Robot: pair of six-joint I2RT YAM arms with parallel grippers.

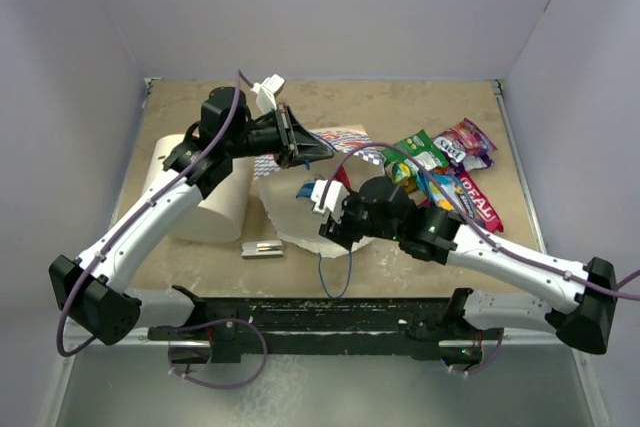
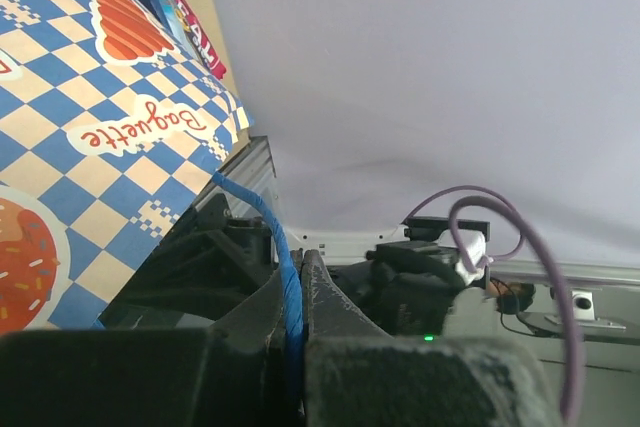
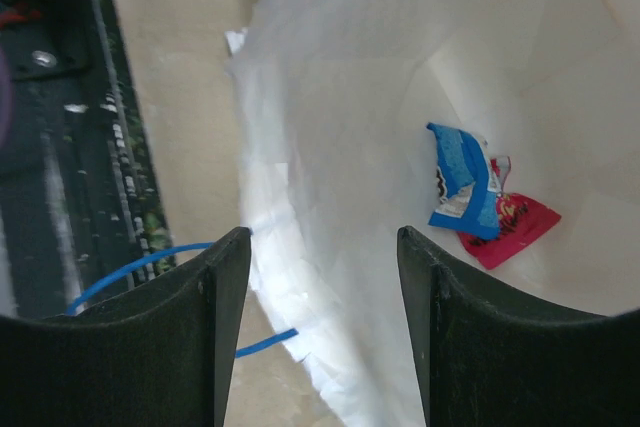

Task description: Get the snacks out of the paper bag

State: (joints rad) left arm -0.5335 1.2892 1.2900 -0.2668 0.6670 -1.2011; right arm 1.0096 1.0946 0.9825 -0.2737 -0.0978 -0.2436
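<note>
- The left gripper (image 2: 300, 259) pinches the blue string handle (image 2: 284, 267) of the paper bag (image 2: 90, 127).
- The right gripper (image 3: 320, 247) has its fingers spread at the bag's open mouth.
- 2 snacks, a blue packet (image 3: 458, 179) and a red packet (image 3: 520, 227), lie inside the bag.
- On the table (image 1: 420, 107), more snacks (image 1: 455, 162) lie beside it.

One paper bag (image 1: 281, 213), one blue packet (image 3: 461, 175), one red packet (image 3: 512, 226) inside
</note>
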